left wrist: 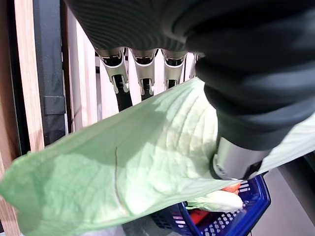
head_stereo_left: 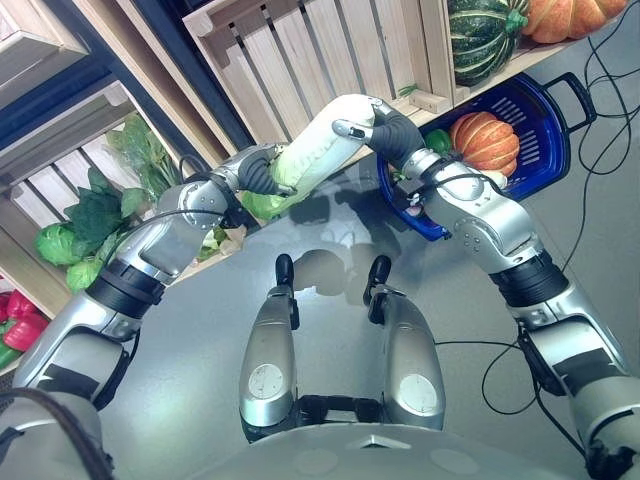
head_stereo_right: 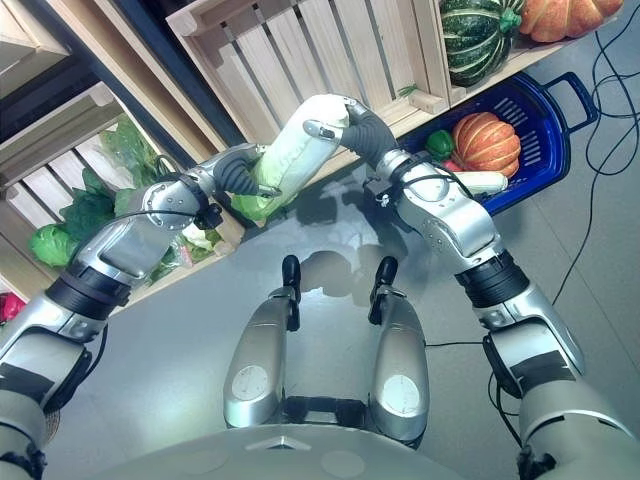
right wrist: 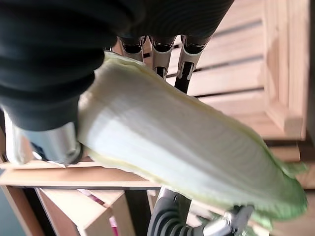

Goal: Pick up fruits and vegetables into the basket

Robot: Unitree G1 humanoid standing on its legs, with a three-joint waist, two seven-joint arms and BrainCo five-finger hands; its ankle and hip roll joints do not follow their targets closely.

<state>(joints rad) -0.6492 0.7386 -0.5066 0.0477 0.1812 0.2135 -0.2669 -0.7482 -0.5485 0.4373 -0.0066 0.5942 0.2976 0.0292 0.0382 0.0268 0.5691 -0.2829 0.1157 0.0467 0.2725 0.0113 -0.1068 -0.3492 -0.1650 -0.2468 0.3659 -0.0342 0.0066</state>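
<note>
The long pale-green napa cabbage (head_stereo_left: 312,150) is in the air, held by both hands in front of the light wooden slatted crates (head_stereo_left: 320,50), with its white stem end up toward the right and its leafy green end down toward the left. I think two hands are used because the cabbage is long and soft, so one grasp alone would let it bend or slip.

The right hand (head_stereo_left: 385,125) holds the stem end: in its wrist view the fingers (right wrist: 157,59) curl over the far side of the white ribbed body and the thumb presses on the near side. The left hand (head_stereo_left: 255,172) takes the leafy end, where its fingers (left wrist: 140,71) reach over the top of the leaf and the thumb closes from below.

Both arms are raised and bent inward, so the hands meet over the grey floor (head_stereo_left: 200,340).

The blue plastic basket with a black handle (head_stereo_left: 545,125) stands on the floor near the right arm, just under the shelf. It already contains an orange ribbed pumpkin (head_stereo_left: 487,140) and some smaller vegetables. It seems the cabbage must next travel to the right and go down there.
</note>
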